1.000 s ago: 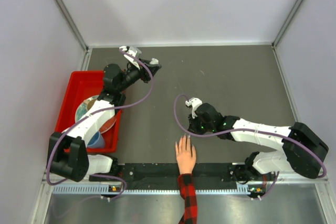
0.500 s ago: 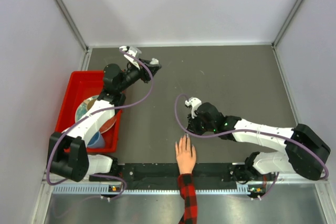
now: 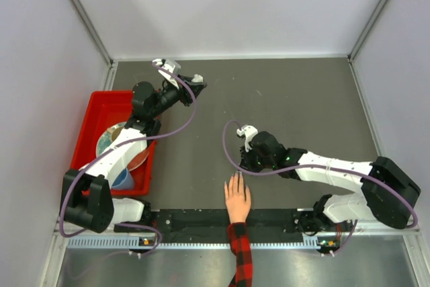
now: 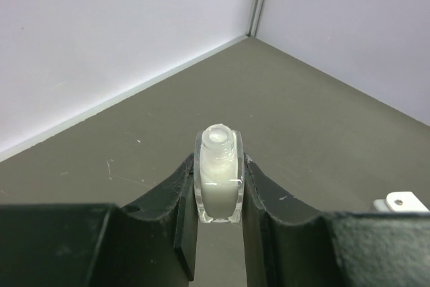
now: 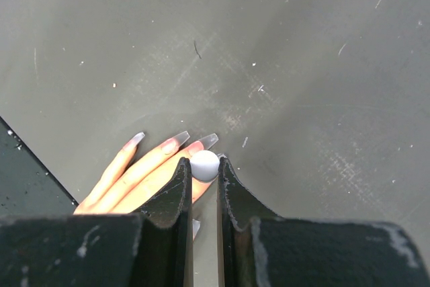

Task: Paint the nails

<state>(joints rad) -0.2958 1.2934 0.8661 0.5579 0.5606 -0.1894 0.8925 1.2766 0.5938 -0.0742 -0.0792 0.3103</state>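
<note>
the right gripper (image 5: pixel 203 163) pinches the white cap of the polish brush just over the long nails (image 5: pixel 180 138) of a hand (image 5: pixel 134 183) lying flat on the grey table (image 5: pixel 302 65). well apart, the left gripper (image 4: pixel 218 162) clamps an uncapped bottle of white polish (image 4: pixel 218 196).

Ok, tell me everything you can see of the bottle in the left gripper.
The bottle is small, square-sided clear glass, nearly full of milky white liquid, with a short round neck and no cap. It stands upright, pinched on two sides by the black fingers of the left gripper, off the grey table.
</note>
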